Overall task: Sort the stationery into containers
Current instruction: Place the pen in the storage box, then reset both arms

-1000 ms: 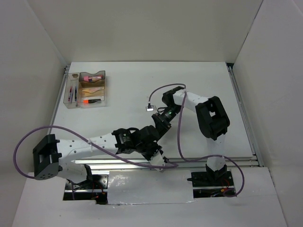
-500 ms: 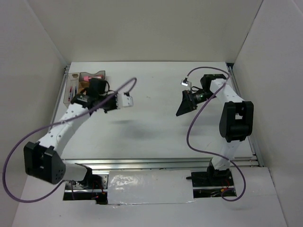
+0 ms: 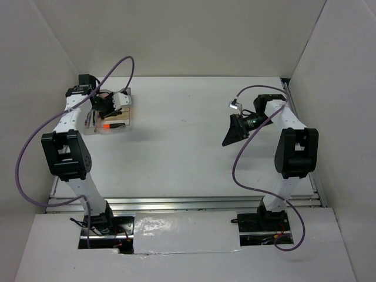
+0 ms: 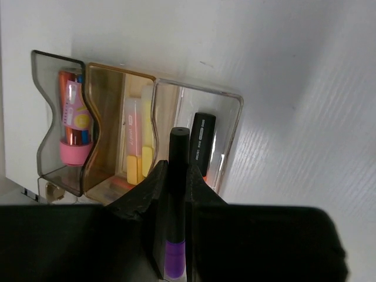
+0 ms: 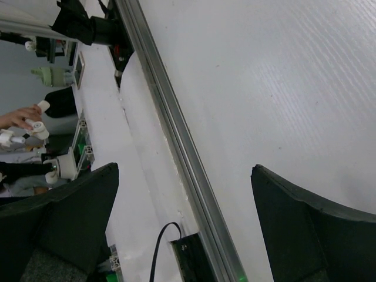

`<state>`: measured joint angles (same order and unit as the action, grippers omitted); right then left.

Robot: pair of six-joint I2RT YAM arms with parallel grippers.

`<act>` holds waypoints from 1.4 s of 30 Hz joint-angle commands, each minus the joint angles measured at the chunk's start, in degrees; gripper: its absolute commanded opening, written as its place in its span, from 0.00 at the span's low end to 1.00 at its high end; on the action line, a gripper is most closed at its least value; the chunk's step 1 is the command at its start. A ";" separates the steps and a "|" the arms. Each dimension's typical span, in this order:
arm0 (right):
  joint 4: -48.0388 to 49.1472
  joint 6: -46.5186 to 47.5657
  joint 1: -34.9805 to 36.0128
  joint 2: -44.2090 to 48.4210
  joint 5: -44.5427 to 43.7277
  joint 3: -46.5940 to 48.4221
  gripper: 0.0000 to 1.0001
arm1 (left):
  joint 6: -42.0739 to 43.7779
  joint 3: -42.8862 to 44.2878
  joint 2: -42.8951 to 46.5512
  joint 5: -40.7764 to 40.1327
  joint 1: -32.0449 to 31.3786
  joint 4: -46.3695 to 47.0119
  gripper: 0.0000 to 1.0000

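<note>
My left gripper (image 4: 175, 170) is shut on the purple marker (image 4: 175, 200), a black barrel with a purple end, and holds it over the clear organiser tray (image 4: 232, 126). In the top view that gripper (image 3: 101, 104) hangs above the tray (image 3: 127, 120) at the far left. In the tray lie the pink-capped tube (image 4: 71, 132), the yellow-pink marker (image 4: 134, 144), the pale yellow stick (image 4: 147, 141) and the orange-capped black highlighter (image 4: 201, 141). My right gripper (image 3: 233, 130) is open and empty above the bare table at right; its wrist view (image 5: 185, 194) shows nothing between its fingers.
White walls close in the table on three sides. An aluminium rail (image 3: 176, 202) runs along the near edge and also shows in the right wrist view (image 5: 176, 135). Purple cables loop from both arms (image 3: 235, 170).
My left arm has swung from the near middle of the table to the far left, carrying the purple marker over the tray. My right arm has drawn back to the right.
</note>
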<state>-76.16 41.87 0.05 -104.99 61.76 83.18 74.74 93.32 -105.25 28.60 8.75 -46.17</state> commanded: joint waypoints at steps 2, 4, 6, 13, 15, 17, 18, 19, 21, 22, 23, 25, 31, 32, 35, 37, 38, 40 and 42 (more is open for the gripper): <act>-6.63 1.11 -1.55 2.42 1.79 -1.08 1.00 | 6.38 3.27 -3.63 3.22 1.62 -4.02 0.03; -6.63 1.20 -1.55 2.16 2.31 -1.44 1.00 | 6.56 3.19 -4.43 2.43 2.05 -2.79 0.04; -6.63 1.20 -1.55 2.16 2.49 -1.53 1.00 | 5.95 3.19 -5.57 1.99 2.23 -1.47 0.06; -6.63 0.50 -1.29 2.33 1.53 -1.35 1.00 | 6.56 4.15 -8.56 1.64 2.23 -0.06 0.12; -6.63 0.32 -1.11 2.59 1.09 -1.53 1.00 | 6.56 3.89 -8.92 1.37 2.23 0.55 0.19; -6.63 0.15 -0.93 2.60 0.82 -1.53 1.00 | 6.30 3.54 -8.83 1.11 2.23 1.61 0.34; -6.63 0.14 -0.85 2.77 0.56 -1.61 1.00 | 6.30 3.62 -9.09 0.67 2.23 1.61 0.49; -6.63 -0.03 -0.93 2.77 0.47 -1.53 1.00 | 6.56 3.71 -9.18 0.49 2.15 1.61 0.52; -6.63 -0.12 -0.93 2.86 0.38 -1.35 1.00 | 6.03 4.41 -9.18 0.23 2.23 1.52 0.55; -6.55 -0.03 -0.93 3.03 0.29 -1.26 1.00 | 5.94 5.03 -9.18 0.49 2.32 1.18 0.55; -6.63 -0.21 -0.93 3.21 0.21 -1.09 1.00 | 5.42 5.55 -9.01 0.67 2.41 0.74 0.55; -6.63 -0.56 -1.02 4.00 -0.23 -0.74 1.00 | 4.54 8.19 -7.96 1.54 2.76 0.21 0.56; -6.20 -3.01 -3.56 10.84 -5.76 5.40 1.00 | -6.51 20.31 -0.23 8.04 5.48 -0.94 0.65; -5.76 -3.80 -4.27 11.73 -6.73 6.37 1.00 | -8.89 20.41 3.00 8.92 5.75 0.54 0.99; -1.02 -9.05 -7.34 16.74 -12.34 10.33 1.00 | -20.74 16.82 11.45 8.67 6.28 5.11 0.99; 4.33 -11.27 -8.84 22.07 -18.65 11.13 1.00 | -34.96 8.35 16.81 5.44 6.63 15.45 0.99; 6.70 -13.46 -9.19 23.94 -21.30 10.69 1.00 | -40.49 4.19 22.75 -1.89 6.54 20.20 0.99; 16.76 -16.54 -9.55 31.11 -27.97 5.89 1.00 | -48.28 -7.98 31.19 -6.78 6.72 29.97 0.98; 28.45 -20.85 -9.46 38.41 -40.97 -1.30 1.00 | -48.46 -18.46 35.36 -14.25 5.76 34.98 0.99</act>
<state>-64.07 28.27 -9.74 -75.13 37.67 88.31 38.76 87.46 -73.21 24.64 15.33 -22.68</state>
